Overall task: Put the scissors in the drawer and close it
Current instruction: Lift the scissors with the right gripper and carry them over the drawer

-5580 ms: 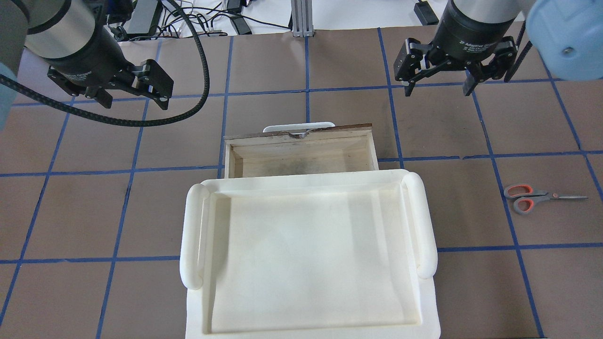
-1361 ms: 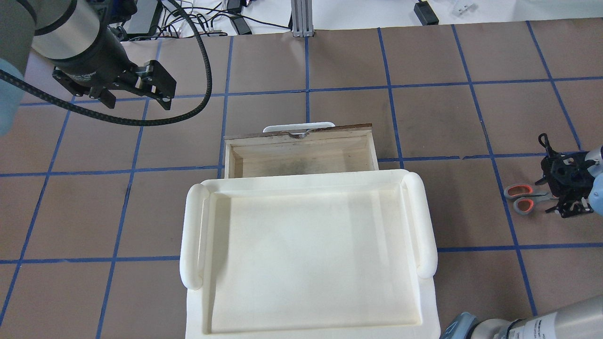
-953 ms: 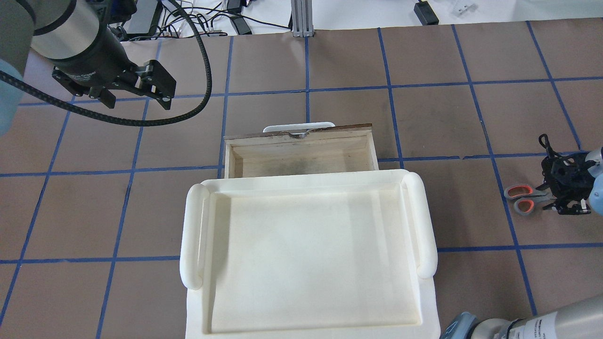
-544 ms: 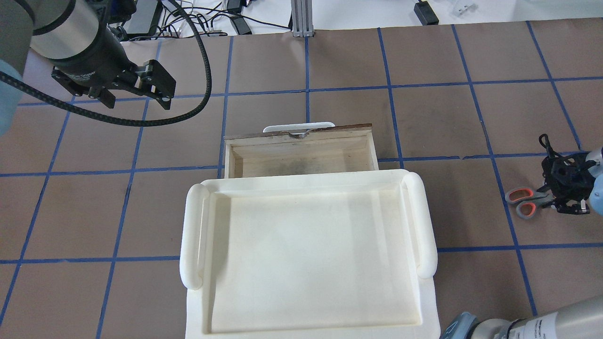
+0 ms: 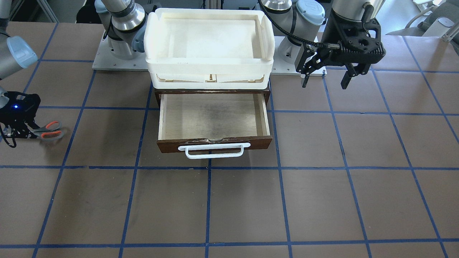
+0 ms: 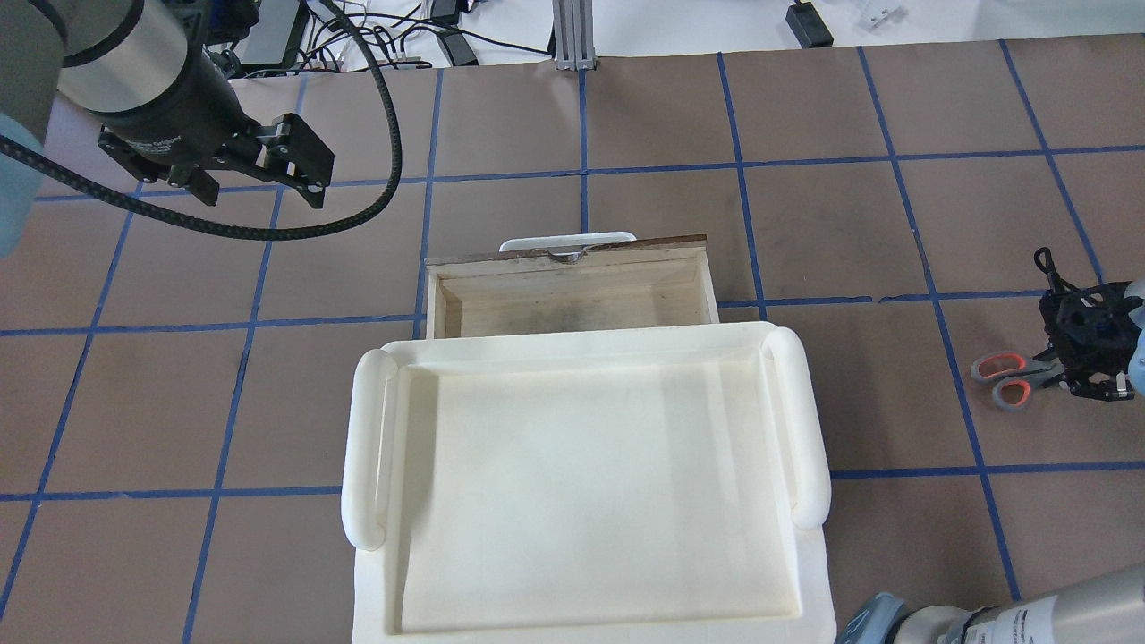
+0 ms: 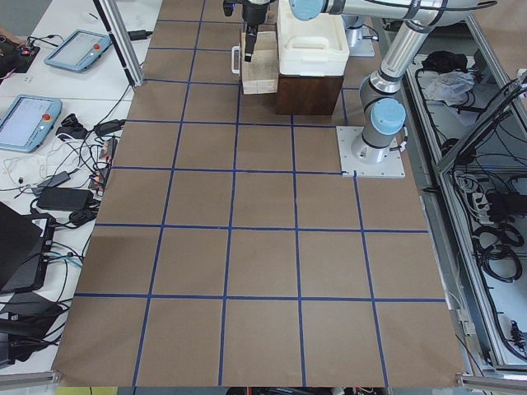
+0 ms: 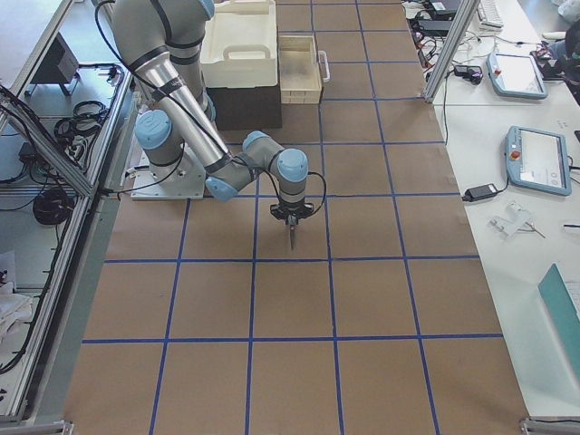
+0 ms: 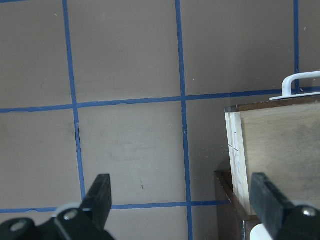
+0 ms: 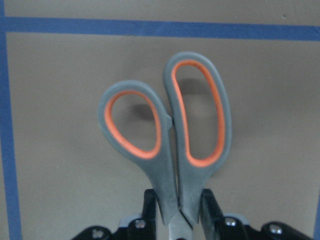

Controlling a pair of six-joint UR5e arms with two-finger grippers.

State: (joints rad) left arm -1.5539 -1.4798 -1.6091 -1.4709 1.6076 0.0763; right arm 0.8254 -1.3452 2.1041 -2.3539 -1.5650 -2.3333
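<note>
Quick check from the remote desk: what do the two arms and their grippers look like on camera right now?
Both arms are silver-grey tubes with pale blue joint caps. The left gripper is matte black with two angular fingers, a white-lettered cylindrical body, and a black braided cable looping off it. The right gripper is also black, with thin black wiring; a small blue light glows on it in the front-facing view.

A brown worktop [image 6: 572, 134] ruled into squares by blue tape lines [image 6: 742, 170] fills most of each view. In the exterior left view, a white bench [image 7: 49, 99] along the left edge carries two teach pendants [image 7: 29, 123] and tangled black cables [image 7: 70, 197]. In the exterior right view, aluminium frame posts [image 8: 449, 45] stand at upper right. Lighting is even and bright.
</note>
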